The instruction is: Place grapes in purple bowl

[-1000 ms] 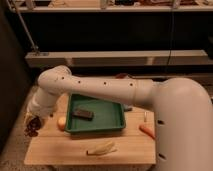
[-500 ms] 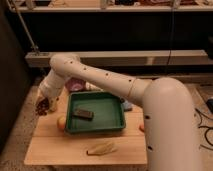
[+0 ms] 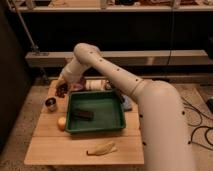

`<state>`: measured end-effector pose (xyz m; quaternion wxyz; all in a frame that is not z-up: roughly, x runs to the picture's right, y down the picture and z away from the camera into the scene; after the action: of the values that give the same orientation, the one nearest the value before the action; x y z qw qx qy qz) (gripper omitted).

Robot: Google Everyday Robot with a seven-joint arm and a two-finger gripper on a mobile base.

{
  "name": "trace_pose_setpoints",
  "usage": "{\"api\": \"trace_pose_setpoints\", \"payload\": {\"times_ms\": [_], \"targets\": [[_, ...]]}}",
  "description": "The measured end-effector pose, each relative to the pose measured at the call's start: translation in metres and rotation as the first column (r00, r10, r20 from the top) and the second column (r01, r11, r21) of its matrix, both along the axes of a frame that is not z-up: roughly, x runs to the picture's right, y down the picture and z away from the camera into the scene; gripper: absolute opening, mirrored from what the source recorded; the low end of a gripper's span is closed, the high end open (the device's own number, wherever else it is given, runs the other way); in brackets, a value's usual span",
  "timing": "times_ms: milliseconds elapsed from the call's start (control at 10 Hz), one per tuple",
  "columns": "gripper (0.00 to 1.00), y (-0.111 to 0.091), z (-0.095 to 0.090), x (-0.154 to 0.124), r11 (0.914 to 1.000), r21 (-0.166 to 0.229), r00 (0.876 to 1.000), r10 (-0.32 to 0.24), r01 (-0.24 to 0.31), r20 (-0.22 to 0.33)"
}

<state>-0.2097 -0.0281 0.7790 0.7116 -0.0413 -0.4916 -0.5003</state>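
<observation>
Over table (image 3: 50, 146), far left, gripper (image 3: 62, 85) clasps grapes (image 3: 61, 92).

The arm (image 3: 107, 70) is creamy white, dotted along its length with small dark spots. Its gripper (image 3: 62, 86), at the far left of the table (image 3: 55, 150), grips the grapes (image 3: 61, 92), which are dark reddish-purple. Just right of them, the purple bowl (image 3: 78, 86) is a muted purple. The table is light tan wood. The tray (image 3: 118, 125) is deep green, with a dark brown block (image 3: 82, 114) in it. To its left are a dark grey cup (image 3: 51, 104) and a yellow-orange fruit (image 3: 61, 123). A pale yellow item (image 3: 102, 148) lies near. A blue patch (image 3: 127, 103) shows right of the tray.
</observation>
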Motion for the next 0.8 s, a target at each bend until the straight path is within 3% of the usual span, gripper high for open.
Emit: {"api": "trace_pose_setpoints", "payload": {"times_ms": [300,400,600,800], "targets": [[0.00,-0.013,0.017,0.077,0.9942,0.000,0.991,0.107,-0.107,-0.078],[0.00,-0.015,0.019,0.091,0.9917,-0.002,0.988,0.128,-0.128,-0.090],[0.00,-0.020,0.023,0.111,0.9856,0.003,0.982,0.169,-0.169,-0.090],[0.00,-0.028,0.028,0.108,0.9795,0.015,0.978,0.201,-0.201,-0.061]]}}
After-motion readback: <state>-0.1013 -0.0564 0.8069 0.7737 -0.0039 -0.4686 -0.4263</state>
